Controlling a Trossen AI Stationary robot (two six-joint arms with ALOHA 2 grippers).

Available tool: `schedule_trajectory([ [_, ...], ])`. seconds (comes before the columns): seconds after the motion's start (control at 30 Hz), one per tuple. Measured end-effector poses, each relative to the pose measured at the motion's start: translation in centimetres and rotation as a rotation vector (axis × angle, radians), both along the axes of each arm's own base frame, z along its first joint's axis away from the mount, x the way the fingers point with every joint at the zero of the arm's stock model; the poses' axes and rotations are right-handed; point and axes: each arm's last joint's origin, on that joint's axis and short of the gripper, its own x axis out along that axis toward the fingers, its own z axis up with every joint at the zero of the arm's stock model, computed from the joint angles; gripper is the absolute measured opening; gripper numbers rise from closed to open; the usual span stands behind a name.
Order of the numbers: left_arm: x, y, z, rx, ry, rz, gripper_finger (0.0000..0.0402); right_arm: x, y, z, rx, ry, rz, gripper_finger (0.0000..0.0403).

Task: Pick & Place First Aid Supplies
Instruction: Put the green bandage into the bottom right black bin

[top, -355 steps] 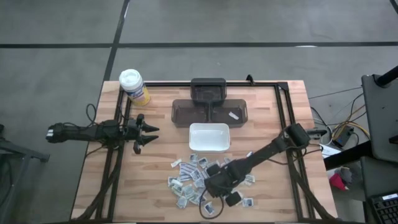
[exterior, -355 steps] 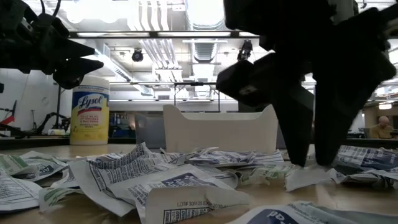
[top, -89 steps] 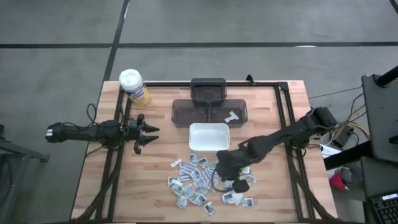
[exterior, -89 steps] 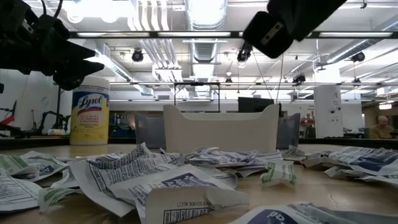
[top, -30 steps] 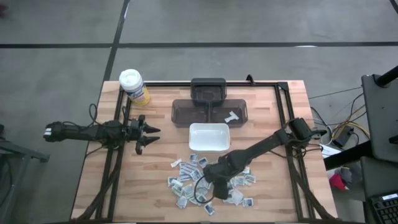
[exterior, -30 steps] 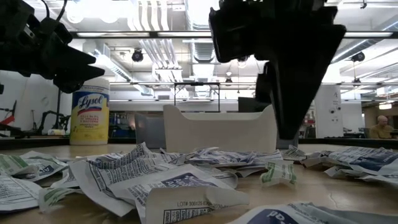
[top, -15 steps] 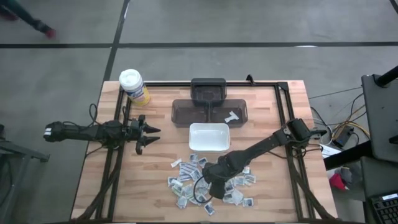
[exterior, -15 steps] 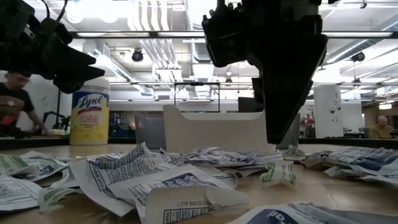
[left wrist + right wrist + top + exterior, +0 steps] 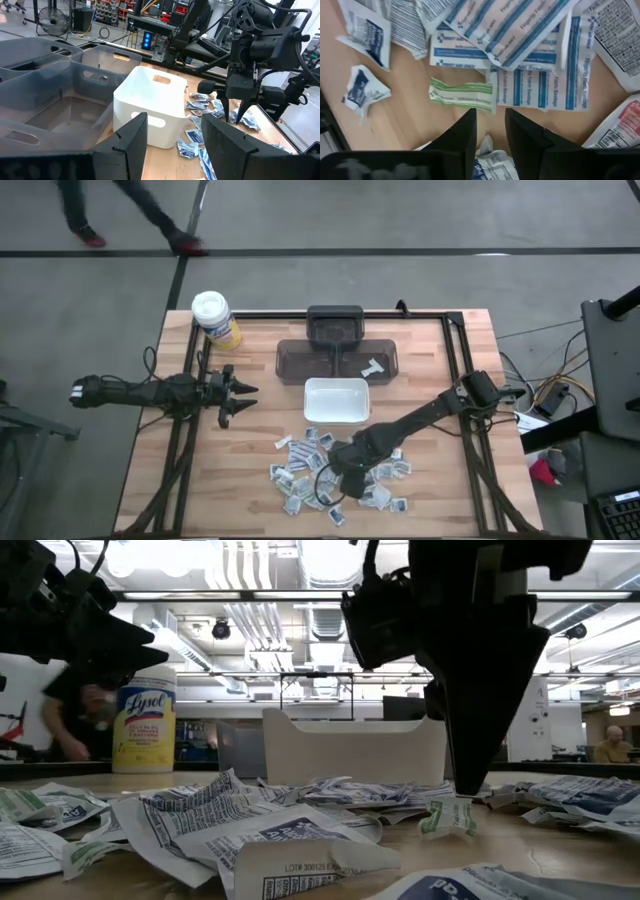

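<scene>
You had most of the job left: the small flat white-and-blue sealed packets (image 9: 318,472) lay heaped on the wooden tabletop (image 9: 250,460), beside the white rectangular plastic tray (image 9: 336,400), which looked empty. The right gripper (image 9: 340,483) sat over the heap, jaws parted, nothing held. The left gripper (image 9: 237,397) waited well apart, jaws open.

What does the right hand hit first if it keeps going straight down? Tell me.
Probably the green-striped packet lying about under the right hand fingertips, with the wooden table beneath.
</scene>
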Motion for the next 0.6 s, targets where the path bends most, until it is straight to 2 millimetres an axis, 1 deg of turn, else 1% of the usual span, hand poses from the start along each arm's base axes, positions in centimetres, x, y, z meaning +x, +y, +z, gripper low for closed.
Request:
schedule_trajectory([
  [0.47,0.0,0.0,0.0,0.0,0.0,0.0,0.0183,0.2,0.1,0.0,-0.006,-0.034,-0.002,0.0095],
  [0.6,0.0,0.0,0.0,0.0,0.0,0.0,0.0183,0.3,0.2,-1.1,-0.014,-0.009,-0.006,0.0095],
])
